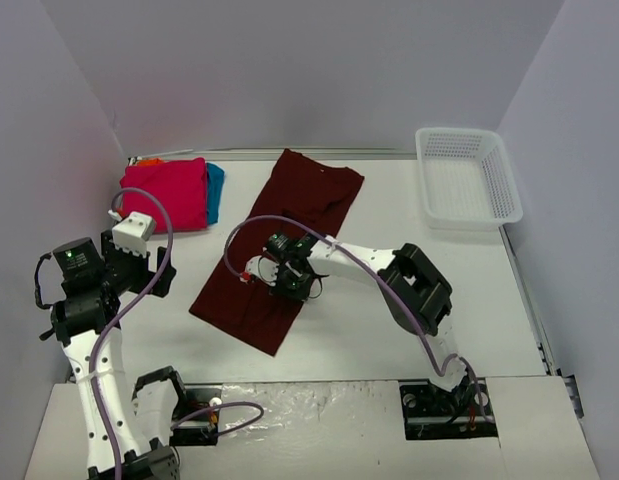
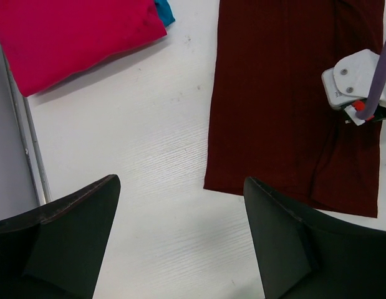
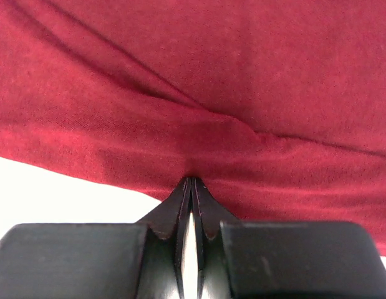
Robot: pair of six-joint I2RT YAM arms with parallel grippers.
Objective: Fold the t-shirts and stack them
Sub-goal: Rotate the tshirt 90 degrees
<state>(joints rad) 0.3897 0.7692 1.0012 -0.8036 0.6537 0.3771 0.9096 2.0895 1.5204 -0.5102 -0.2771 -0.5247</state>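
A long, folded dark maroon t-shirt (image 1: 289, 225) lies slantwise across the middle of the table. My right gripper (image 1: 279, 272) is low over its near half. The right wrist view has the right gripper (image 3: 191, 180) shut, tips pressed into a puckered fold of the maroon cloth (image 3: 211, 75). My left gripper (image 1: 149, 275) hangs to the left of the shirt. The left wrist view finds it (image 2: 180, 230) open above bare table, the maroon shirt's (image 2: 274, 93) near-left corner just ahead. A folded bright pink t-shirt (image 1: 167, 192) lies at the back left on a teal one (image 1: 215, 190), with orange (image 1: 144, 161) peeking out behind.
A white mesh basket (image 1: 459, 131) stands at the back right against the wall. Grey walls close in the table on three sides. The arm bases and loose cables sit along the near edge.
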